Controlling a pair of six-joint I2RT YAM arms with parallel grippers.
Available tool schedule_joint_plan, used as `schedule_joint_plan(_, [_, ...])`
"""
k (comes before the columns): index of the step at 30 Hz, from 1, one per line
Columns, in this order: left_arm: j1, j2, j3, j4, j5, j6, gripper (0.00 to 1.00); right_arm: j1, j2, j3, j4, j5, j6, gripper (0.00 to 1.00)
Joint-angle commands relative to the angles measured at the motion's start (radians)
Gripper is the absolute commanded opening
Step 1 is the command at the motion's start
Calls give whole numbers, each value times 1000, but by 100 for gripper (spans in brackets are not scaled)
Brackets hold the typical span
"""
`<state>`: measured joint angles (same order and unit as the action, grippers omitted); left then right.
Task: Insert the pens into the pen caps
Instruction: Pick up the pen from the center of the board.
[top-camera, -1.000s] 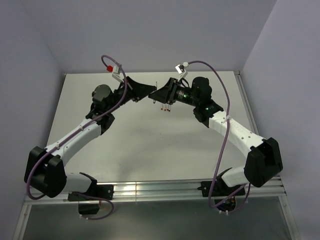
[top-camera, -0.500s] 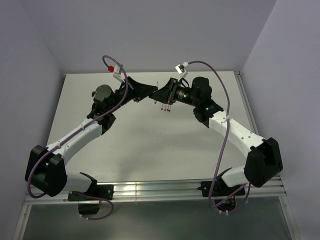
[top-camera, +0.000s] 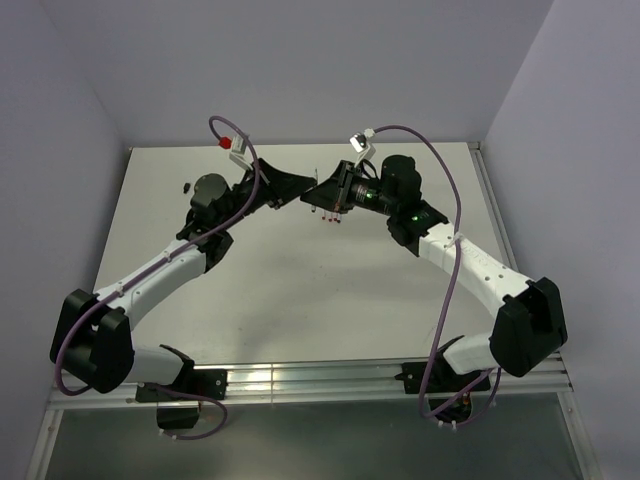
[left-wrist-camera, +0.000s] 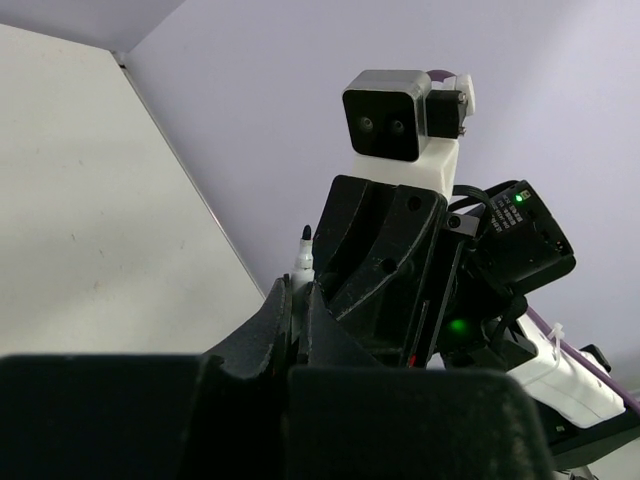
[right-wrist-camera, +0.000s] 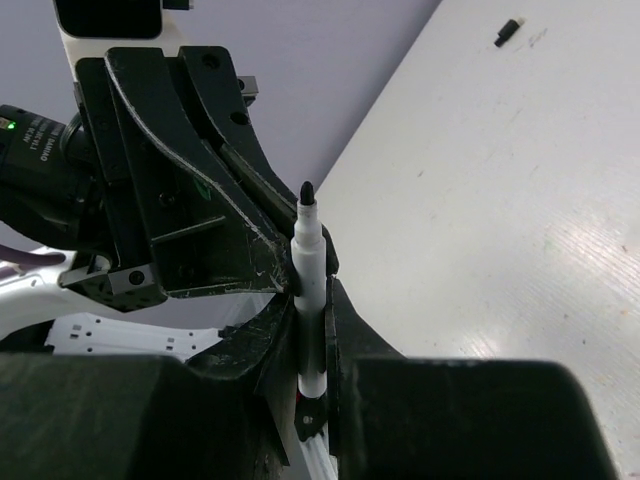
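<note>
My right gripper (top-camera: 318, 196) (right-wrist-camera: 311, 305) is shut on a white pen (right-wrist-camera: 308, 255) that lies level with its bare black tip towards the back. My left gripper (top-camera: 296, 190) (left-wrist-camera: 298, 288) meets it tip to tip above the far middle of the table, and its jaws are shut on the same pen (left-wrist-camera: 302, 262). Red ends of other pens (top-camera: 331, 217) show on the table just under the right gripper; their barrels are mostly hidden. A black cap (top-camera: 186, 187) (right-wrist-camera: 508, 32) lies alone at the far left of the table.
The table (top-camera: 300, 290) is white, with walls at the back and both sides. Purple cables (top-camera: 452, 270) loop above both arms, and a red plug tip (top-camera: 223, 144) sits on the left one. A metal rail (top-camera: 320, 380) runs along the near edge.
My right gripper has closed on the white pen. The left arm's shift has uncovered the black cap at the far left.
</note>
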<state>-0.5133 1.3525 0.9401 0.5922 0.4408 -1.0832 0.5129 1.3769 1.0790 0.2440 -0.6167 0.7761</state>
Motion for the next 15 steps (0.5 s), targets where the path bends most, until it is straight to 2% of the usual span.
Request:
schedule_joint_plan(1, [-11,-24,-7,41,-20,9,0,6,-58,33,-57,54,-80,0])
schedule_joint_plan(6, [-13,-46,-7,1,-66,37,0,4,-68,42,-104,45,-127,0])
schedule_joint_plan(15, [-13,-93,-1,-72,-148,77,0,4,-49,82,-172,-81,-215,0])
